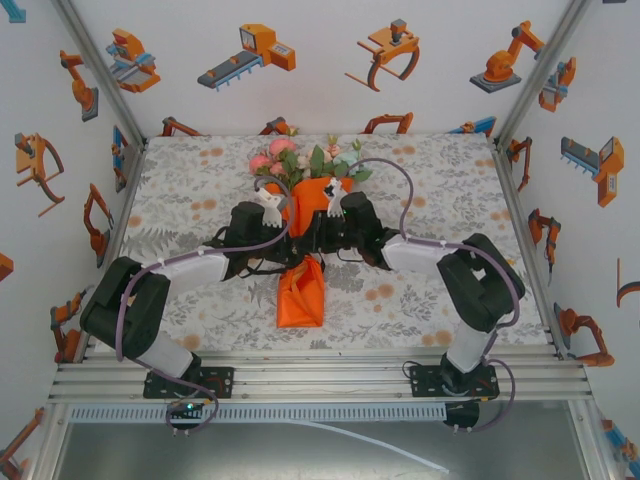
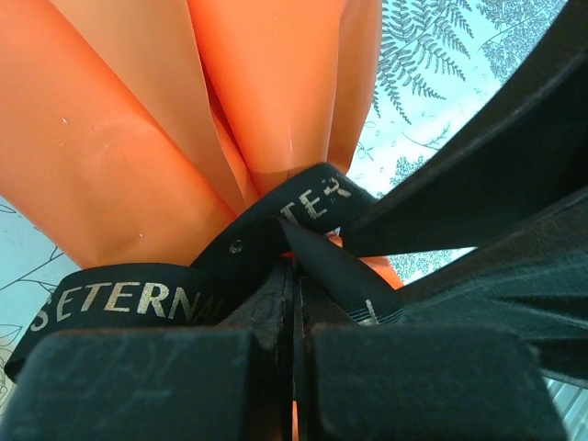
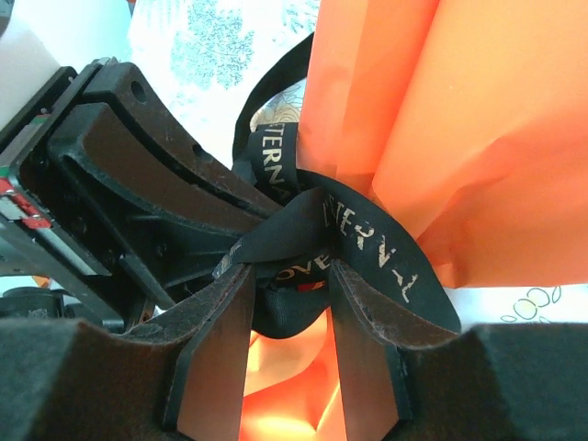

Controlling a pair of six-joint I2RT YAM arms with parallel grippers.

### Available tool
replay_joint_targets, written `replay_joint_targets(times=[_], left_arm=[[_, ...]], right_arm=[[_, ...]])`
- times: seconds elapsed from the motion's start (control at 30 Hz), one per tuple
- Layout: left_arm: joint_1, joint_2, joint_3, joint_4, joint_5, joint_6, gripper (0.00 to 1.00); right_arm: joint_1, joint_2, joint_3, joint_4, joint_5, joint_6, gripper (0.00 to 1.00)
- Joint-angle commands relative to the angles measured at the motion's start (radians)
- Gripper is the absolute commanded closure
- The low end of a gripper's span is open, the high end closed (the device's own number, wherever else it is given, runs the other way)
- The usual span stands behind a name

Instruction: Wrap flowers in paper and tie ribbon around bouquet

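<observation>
Black ribbon (image 2: 138, 299) wraps the orange paper (image 2: 119, 138) just ahead of the left gripper (image 2: 294, 276), clamped tight on it, while the right gripper (image 3: 289, 276) sits with jaws partly apart around the crossing.

The bouquet (image 1: 312, 196) lies at the centre of the table (image 1: 180, 215), on its leaf-print cloth (image 1: 440, 200), flowers (image 1: 282, 155) toward the table's far edge, paper (image 1: 300, 295) toward the near.

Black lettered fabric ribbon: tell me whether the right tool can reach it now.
Probably yes. The black lettered fabric ribbon lies between the fingers of the open right tool, nothing blocking; the left tool, shut on it, crowds close beside.
</observation>
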Motion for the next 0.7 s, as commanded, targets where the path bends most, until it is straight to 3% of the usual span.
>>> replay_joint_targets(times=[0.0, 0.2, 0.4, 0.53, 0.67], left_arm=[[-0.004, 0.003, 0.019, 0.023, 0.022, -0.003, 1.0], [-0.005, -0.005, 0.016, 0.026, 0.017, -0.001, 1.0], [-0.005, -0.013, 0.004, 0.048, 0.025, -0.004, 1.0], [0.006, -0.089, -0.053, 0.07, -0.032, -0.023, 0.87], [0.059, -0.193, -0.105, 0.054, -0.015, -0.149, 0.78]], right_arm=[[0.016, 0.026, 0.029, 0.01, -0.012, -0.008, 0.61], [0.016, 0.038, 0.027, 0.012, -0.016, -0.005, 0.72], [0.016, 0.018, 0.022, 0.026, -0.016, -0.019, 1.0], [0.016, -0.02, 0.002, -0.009, 0.018, -0.063, 1.0], [0.016, -0.049, -0.02, -0.038, 0.049, -0.094, 1.0]])
